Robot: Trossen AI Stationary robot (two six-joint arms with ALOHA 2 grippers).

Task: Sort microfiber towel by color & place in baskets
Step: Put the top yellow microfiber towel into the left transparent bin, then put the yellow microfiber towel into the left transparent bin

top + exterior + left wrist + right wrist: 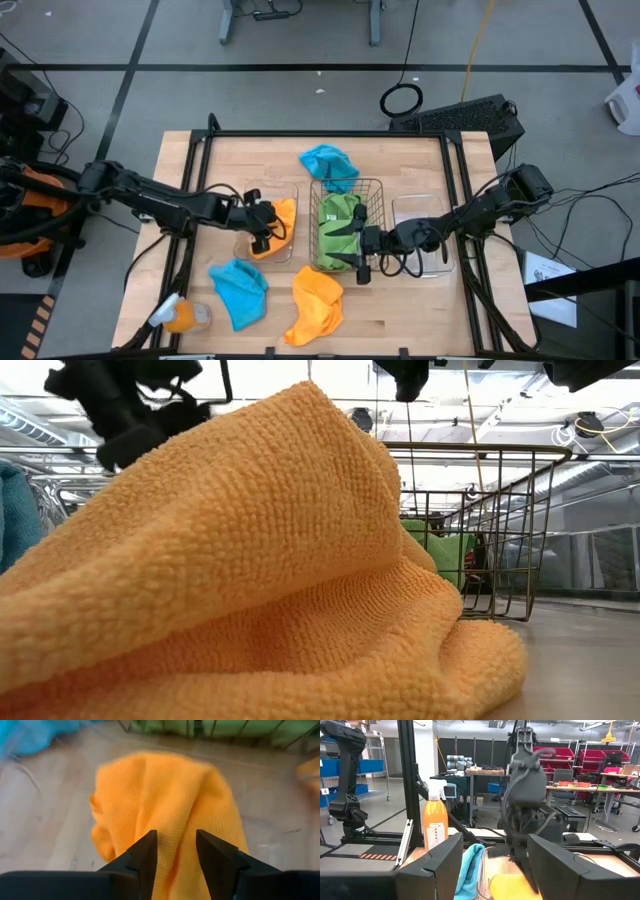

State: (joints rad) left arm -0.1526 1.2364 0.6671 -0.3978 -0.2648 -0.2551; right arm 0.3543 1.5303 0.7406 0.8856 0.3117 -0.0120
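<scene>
High view: I see the left gripper [264, 228] over an orange towel [279, 226] in the left clear basket [243, 248]; the right gripper [361, 255] hangs over the wire basket [378, 186].

Left wrist view: fingers [145, 852] part-closed astride the towel; grip uncertain.

Right wrist view: fingers [445, 857] apart, empty.

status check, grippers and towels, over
Left gripper jaws closing over orange towel in left clear basket. Right gripper open at mesh basket, green towels inside. Nothing blocking.
</scene>
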